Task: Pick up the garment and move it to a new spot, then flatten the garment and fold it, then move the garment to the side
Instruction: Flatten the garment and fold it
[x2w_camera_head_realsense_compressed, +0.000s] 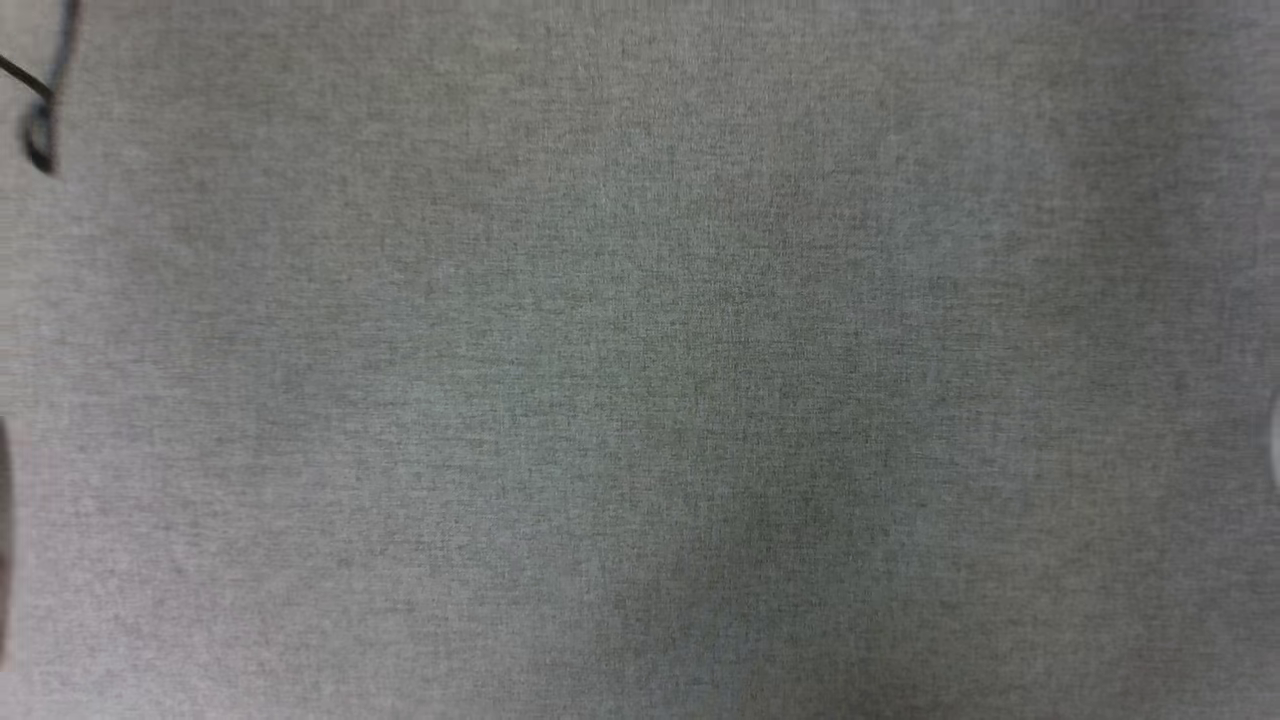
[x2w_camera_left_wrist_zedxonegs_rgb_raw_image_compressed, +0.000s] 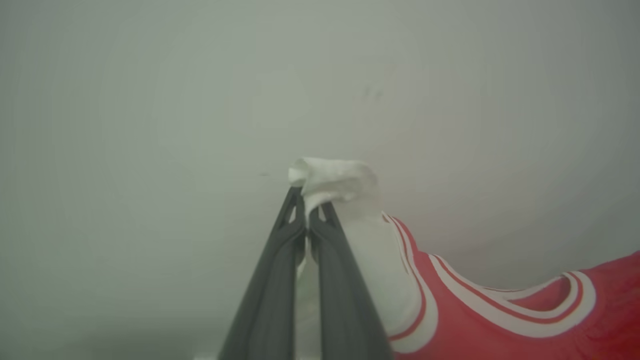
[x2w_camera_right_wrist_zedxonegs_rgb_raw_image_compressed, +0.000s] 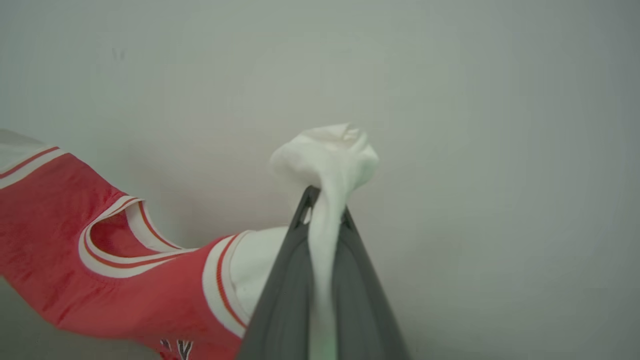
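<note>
Red garment (x2w_camera_left_wrist_zedxonegs_rgb_raw_image_compressed: 475, 335) with striped trim is held at both ends: left jaws clench one bunched white sleeve (x2w_camera_left_wrist_zedxonegs_rgb_raw_image_compressed: 335, 180), right jaws clench the other sleeve (x2w_camera_right_wrist_zedxonegs_rgb_raw_image_compressed: 330, 150).

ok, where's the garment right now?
The garment is held between the claws: left claw pinches one white sleeve, right claw the other, red body lower right in the left wrist view.
</note>
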